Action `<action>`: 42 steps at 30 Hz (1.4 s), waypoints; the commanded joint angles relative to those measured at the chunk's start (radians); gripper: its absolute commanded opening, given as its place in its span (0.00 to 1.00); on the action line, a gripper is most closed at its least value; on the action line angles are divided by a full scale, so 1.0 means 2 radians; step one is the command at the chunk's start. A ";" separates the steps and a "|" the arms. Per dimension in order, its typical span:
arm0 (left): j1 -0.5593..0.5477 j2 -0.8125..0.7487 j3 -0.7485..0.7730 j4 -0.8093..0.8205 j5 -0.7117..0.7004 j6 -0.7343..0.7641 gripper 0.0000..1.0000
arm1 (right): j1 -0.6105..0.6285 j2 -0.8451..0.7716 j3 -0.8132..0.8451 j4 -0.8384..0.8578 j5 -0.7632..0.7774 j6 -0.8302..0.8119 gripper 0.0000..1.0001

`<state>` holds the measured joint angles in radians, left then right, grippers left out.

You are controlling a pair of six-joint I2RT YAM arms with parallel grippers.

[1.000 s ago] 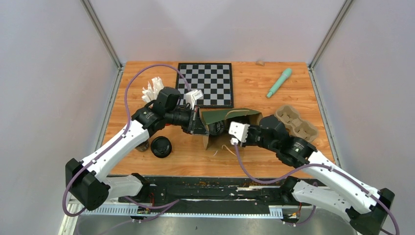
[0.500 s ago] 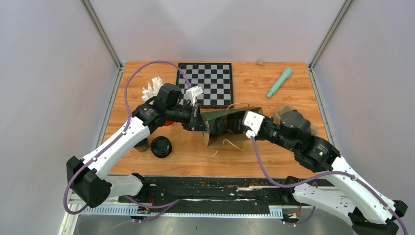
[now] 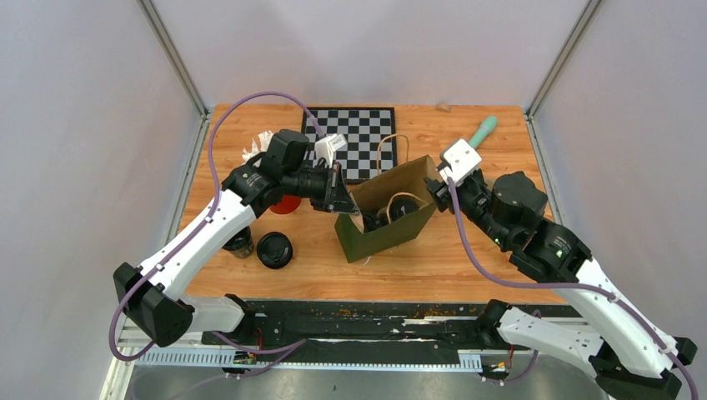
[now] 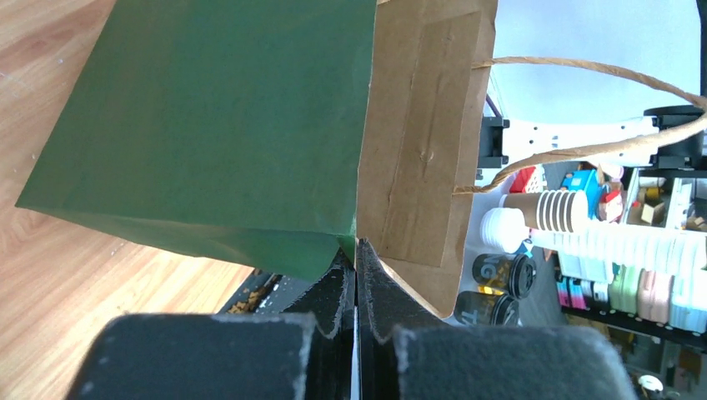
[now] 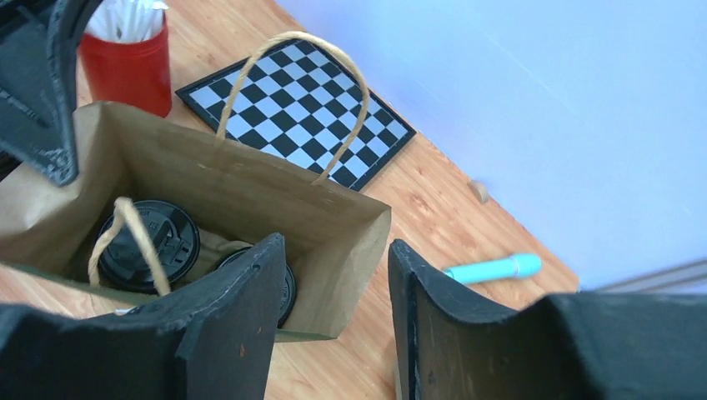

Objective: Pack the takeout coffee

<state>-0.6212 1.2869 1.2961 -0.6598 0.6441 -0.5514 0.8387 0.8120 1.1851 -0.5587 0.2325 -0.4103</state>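
A wooden table (image 3: pixel 467 250) sits inside plain white walls, with a chessboard (image 3: pixel 350 142) at the back. A paper bag (image 3: pixel 388 237), green outside and brown inside, stands upright near the middle with its mouth open.

Packing looks about half done. Two lidded coffee cups are in the bag, one (image 5: pixel 148 243) in plain sight and the other (image 5: pixel 288 287) half hidden behind a finger. Two more wait on the table to the left: one (image 3: pixel 274 249) in the open, one (image 3: pixel 240 242) partly under the left arm.

The left claw (image 4: pixel 357 250) is clamped tight on the bag's rim at the left corner, holding it up. The right claw (image 5: pixel 335 246) hangs above the bag's right end with its jaws apart, holding nothing and apparently touching nothing.

The next move likely calls for the left claw to let go of the bag and reach for a cup on the table.
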 commanded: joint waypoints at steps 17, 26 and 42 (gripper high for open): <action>0.001 -0.023 0.003 -0.027 -0.068 -0.047 0.20 | -0.001 0.010 0.010 -0.017 0.069 0.112 0.50; 0.004 -0.024 0.021 -0.042 -0.094 -0.045 0.41 | -0.001 0.012 0.012 -0.023 0.077 0.093 0.54; 0.033 0.002 0.148 -0.137 -0.190 0.013 0.66 | -0.001 0.010 0.015 -0.046 0.040 0.118 0.90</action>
<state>-0.5709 1.2747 1.5066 -0.8665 0.3595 -0.5865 0.8379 0.8417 1.2068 -0.6548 0.3389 -0.1944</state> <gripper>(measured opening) 0.648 0.826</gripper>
